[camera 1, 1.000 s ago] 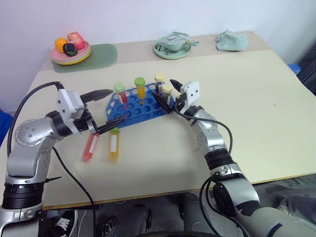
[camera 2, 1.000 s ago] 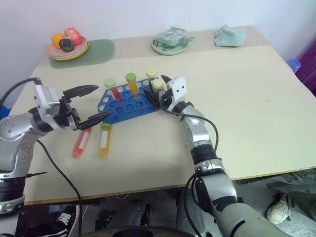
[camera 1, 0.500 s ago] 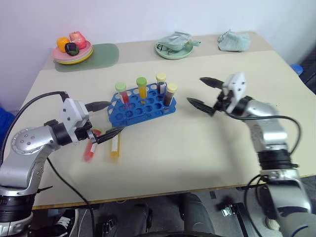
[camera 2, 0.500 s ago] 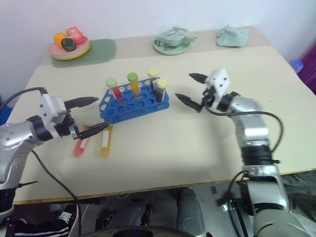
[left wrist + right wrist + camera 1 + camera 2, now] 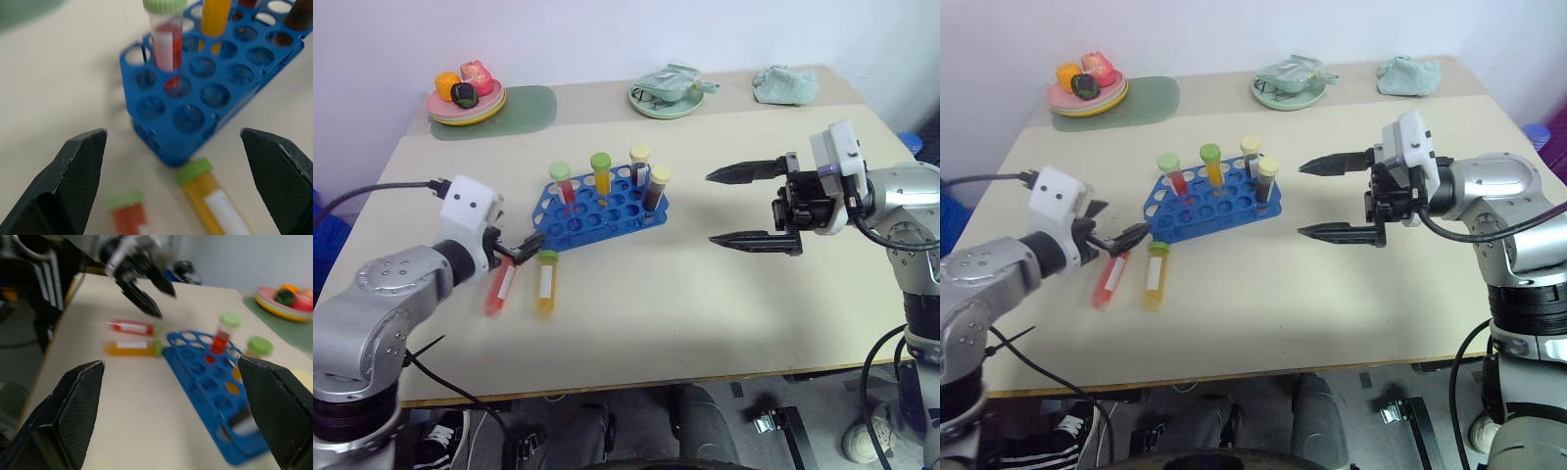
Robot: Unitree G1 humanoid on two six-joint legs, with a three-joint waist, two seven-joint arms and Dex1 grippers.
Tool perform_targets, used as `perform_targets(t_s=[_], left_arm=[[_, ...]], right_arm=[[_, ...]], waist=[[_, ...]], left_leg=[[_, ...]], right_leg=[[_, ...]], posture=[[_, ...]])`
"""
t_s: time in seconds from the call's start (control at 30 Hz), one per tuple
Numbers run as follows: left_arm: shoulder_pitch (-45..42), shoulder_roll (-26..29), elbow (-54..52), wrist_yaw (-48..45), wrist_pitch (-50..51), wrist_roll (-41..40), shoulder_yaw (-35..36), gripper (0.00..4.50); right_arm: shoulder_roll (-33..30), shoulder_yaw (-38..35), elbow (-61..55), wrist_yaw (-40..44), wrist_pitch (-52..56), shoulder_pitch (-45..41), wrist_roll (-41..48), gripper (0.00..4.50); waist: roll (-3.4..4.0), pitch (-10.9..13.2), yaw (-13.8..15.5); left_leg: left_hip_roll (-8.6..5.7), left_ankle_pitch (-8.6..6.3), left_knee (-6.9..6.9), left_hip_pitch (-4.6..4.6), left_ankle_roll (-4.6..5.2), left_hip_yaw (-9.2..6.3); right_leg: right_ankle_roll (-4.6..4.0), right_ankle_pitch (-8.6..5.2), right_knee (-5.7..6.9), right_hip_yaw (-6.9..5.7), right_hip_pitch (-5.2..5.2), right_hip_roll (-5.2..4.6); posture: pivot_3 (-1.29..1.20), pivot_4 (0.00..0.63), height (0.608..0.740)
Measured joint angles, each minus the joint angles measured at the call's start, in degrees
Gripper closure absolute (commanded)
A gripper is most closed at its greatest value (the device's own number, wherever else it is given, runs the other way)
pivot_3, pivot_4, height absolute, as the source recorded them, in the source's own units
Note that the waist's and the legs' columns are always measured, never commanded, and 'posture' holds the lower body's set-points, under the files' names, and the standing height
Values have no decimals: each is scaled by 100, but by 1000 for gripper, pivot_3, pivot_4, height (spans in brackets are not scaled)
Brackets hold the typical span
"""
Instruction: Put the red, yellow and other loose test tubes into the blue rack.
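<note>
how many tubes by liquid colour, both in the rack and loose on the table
red: 2, one in the rack, one loose
yellow: 2, one in the rack, one loose
dark: 2, both in the rack
total: 6

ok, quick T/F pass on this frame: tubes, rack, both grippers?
1. Four tubes stand in the blue rack. True.
2. The red tube is already in the rack. False: it lies on the table beside the yellow tube.
3. The right gripper holds a tube. False: it is open and empty, off to the side of the rack.
4. The left gripper is open near the two loose tubes. True.
5. The rack is full. False: most holes are empty.
</note>
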Motion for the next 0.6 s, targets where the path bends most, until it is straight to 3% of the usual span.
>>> perform_targets(t_s=[0.1, 0.3, 0.6], left_arm=[[-248, -178, -214, 292, 818, -29, 38, 0], [-212, -229, 129, 1213, 998, -804, 71, 0], [-740, -166, 1939, 3670, 998, -3704, 217, 0]], right_arm=[[38, 105, -15, 67, 23, 1, -1, 74], [160, 210, -10, 112, -28, 5, -22, 74], [264, 220, -180, -77, -34, 121, -23, 74]], waist=[[0, 0, 11], [-4, 2, 76], [-6, 2, 121]], left_leg=[[-1, -1, 0, 0, -1, 1], [2, -3, 0, 2, -7, 0], [1, -3, 5, 3, -9, -5]], right_leg=[[0, 0, -1, 0, 1, 0], [-1, 0, 2, 1, -3, 3], [-1, 0, 6, 1, -3, 2]], posture=[[0, 150, 740], [0, 150, 740], [0, 150, 740]])
